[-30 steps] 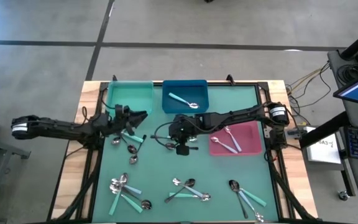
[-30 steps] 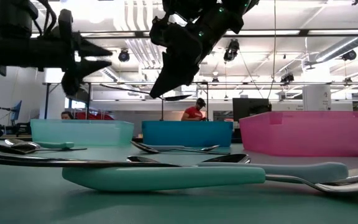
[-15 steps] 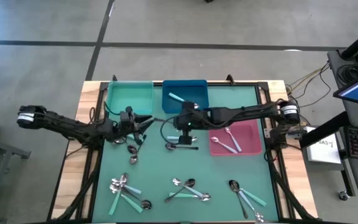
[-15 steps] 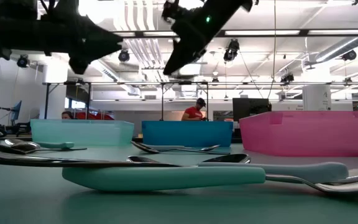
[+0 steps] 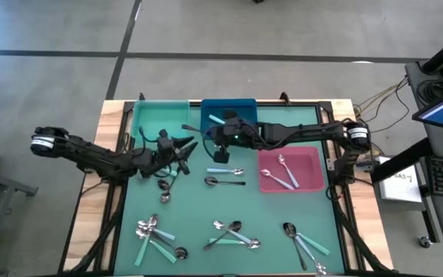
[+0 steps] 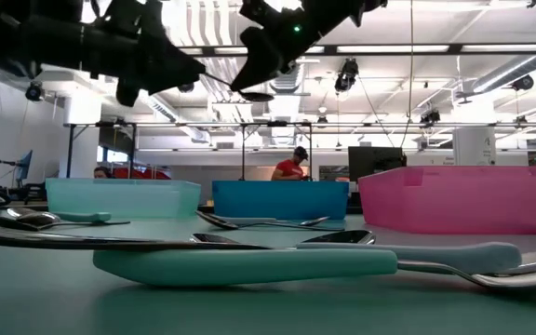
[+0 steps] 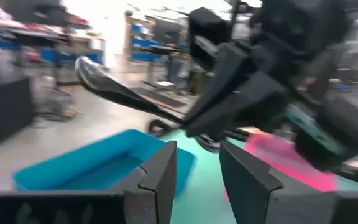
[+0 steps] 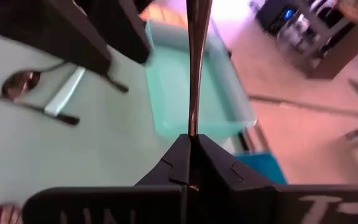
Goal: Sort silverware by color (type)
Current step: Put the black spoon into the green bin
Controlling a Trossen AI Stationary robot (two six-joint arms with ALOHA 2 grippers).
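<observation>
Handover in the air beside the blue bin (image 5: 229, 117).
Right gripper (image 5: 220, 140) pinches a dark spoon (image 8: 196, 62) aloft; left gripper (image 5: 184, 146), fingers spread, should close squarely on its handle first.

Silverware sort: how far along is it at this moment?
Early. Done: one turquoise-handled spoon lies in the blue bin, and two spoons in the pink bin; the teal bin looks empty. In hand: the right gripper is shut on a dark spoon held in the air, close to the open left gripper. Left: clusters of spoons across the near half of the mat.
</observation>
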